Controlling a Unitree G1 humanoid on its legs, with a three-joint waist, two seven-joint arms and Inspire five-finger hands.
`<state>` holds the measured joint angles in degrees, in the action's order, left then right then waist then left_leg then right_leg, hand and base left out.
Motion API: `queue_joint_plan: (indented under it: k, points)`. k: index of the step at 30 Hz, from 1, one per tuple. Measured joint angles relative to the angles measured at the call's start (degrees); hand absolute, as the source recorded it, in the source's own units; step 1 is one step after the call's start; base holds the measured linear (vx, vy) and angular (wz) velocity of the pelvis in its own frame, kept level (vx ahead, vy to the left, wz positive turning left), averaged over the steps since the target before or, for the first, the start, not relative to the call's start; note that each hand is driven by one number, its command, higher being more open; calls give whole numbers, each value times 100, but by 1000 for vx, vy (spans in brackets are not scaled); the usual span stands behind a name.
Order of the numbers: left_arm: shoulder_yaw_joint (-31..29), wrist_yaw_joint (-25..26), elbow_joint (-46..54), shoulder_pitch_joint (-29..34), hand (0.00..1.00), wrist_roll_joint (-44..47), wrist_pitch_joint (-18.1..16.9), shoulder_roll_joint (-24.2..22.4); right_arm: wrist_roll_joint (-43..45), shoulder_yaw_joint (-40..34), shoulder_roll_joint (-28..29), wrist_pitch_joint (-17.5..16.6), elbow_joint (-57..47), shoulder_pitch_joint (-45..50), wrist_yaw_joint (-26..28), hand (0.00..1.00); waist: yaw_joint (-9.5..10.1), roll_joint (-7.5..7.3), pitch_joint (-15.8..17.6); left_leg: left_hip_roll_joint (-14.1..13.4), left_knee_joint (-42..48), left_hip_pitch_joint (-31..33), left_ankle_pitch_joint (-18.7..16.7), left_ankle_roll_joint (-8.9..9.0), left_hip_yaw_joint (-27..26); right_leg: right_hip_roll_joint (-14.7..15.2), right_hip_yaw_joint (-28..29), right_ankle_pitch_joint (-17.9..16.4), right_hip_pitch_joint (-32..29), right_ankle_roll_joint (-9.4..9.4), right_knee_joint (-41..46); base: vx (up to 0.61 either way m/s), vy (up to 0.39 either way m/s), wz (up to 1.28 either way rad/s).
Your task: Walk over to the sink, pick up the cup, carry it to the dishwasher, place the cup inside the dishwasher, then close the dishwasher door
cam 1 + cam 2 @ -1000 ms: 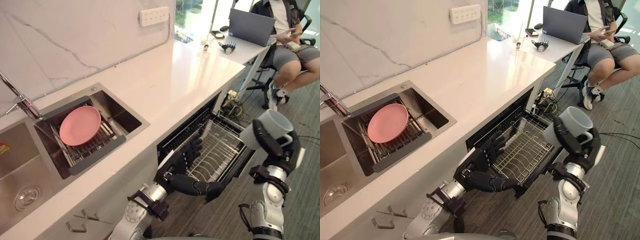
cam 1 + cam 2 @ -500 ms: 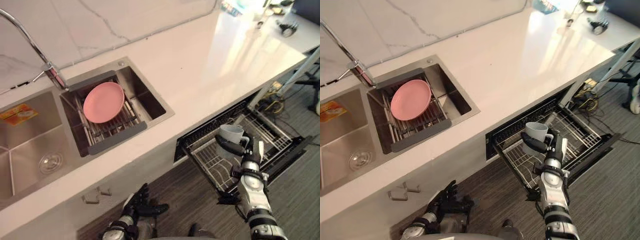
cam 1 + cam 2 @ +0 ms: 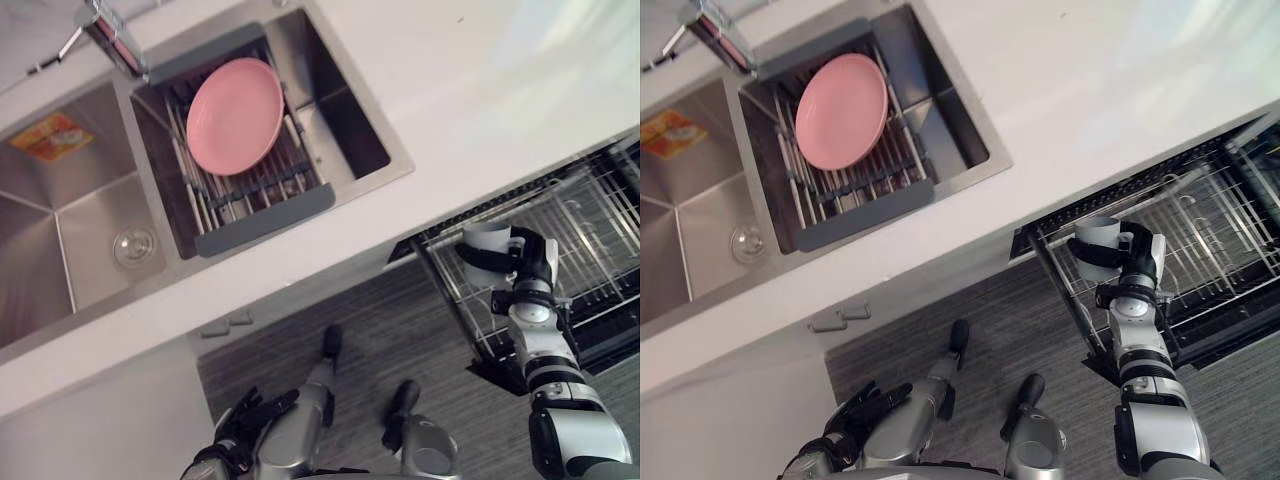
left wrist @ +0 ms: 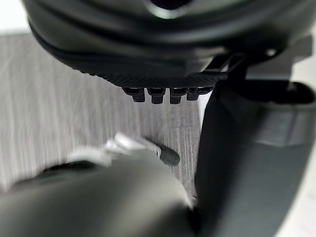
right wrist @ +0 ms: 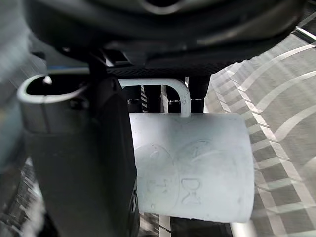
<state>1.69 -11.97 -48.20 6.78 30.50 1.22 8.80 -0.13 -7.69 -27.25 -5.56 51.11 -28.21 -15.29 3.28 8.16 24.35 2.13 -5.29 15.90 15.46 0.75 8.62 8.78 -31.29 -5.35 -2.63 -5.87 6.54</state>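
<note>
While the right robot hand (image 3: 1137, 258) is hovering at about four o'clock in the head views, it is wrapping its dark fingers and thumb firmly round the pale grey cup (image 3: 1095, 238), so the cup is being carried in that closed grip. The right wrist view is showing the cup's side pressed against the palm, with its looped handle (image 5: 174, 94) pointing back toward the robot hand's bulk. The cup is hanging over the wire dishwasher rack (image 3: 590, 225), at the rack's nine o'clock corner; whether it is touching the wires cannot be told. The rack is standing pulled out from under the white tabletop (image 3: 480, 90), above the dark dishwasher door (image 3: 612, 345), which is lying open toward four o'clock.

The left robot hand (image 3: 238, 425) is hanging at seven o'clock, low over the grey plank floor (image 3: 300, 335), with its fingers loosely spread and gripping nothing.

At eleven o'clock a steel sink (image 3: 60, 215) is sitting sunk into the tabletop, well apart from the cup. Its nine o'clock basin is showing a round drain (image 3: 133, 248) and an orange patch (image 3: 52, 135) on its wall. The other basin is holding a slatted drying rack (image 3: 260, 200), and a pink plate (image 3: 235, 115) is leaning tilted on it. A tap (image 3: 108, 32) is standing at the sink's twelve o'clock edge.
</note>
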Motion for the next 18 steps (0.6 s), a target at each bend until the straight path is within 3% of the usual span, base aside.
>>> queue_joint_plan:
  k: [1,13,18]
  points:
    - [-17,-134,0,-32,100,48,61,-1,-1,89,-29,16,59,-75,28,100,21,36,61,2,3,55,18,1,38,16,-24,-33,-66,3,78,-40,-9,14]
    - [-14,-337,-200,-207,100,224,181,14,54,351,-271,30,112,-331,124,100,72,85,117,19,-7,110,28,35,257,87,-120,-339,-203,37,548,-21,-45,9]
    - [-14,-321,-232,-213,100,284,259,7,28,217,-102,79,-385,-105,-289,100,47,61,104,48,-7,-88,12,56,215,127,-42,-381,-26,34,557,10,-51,0]
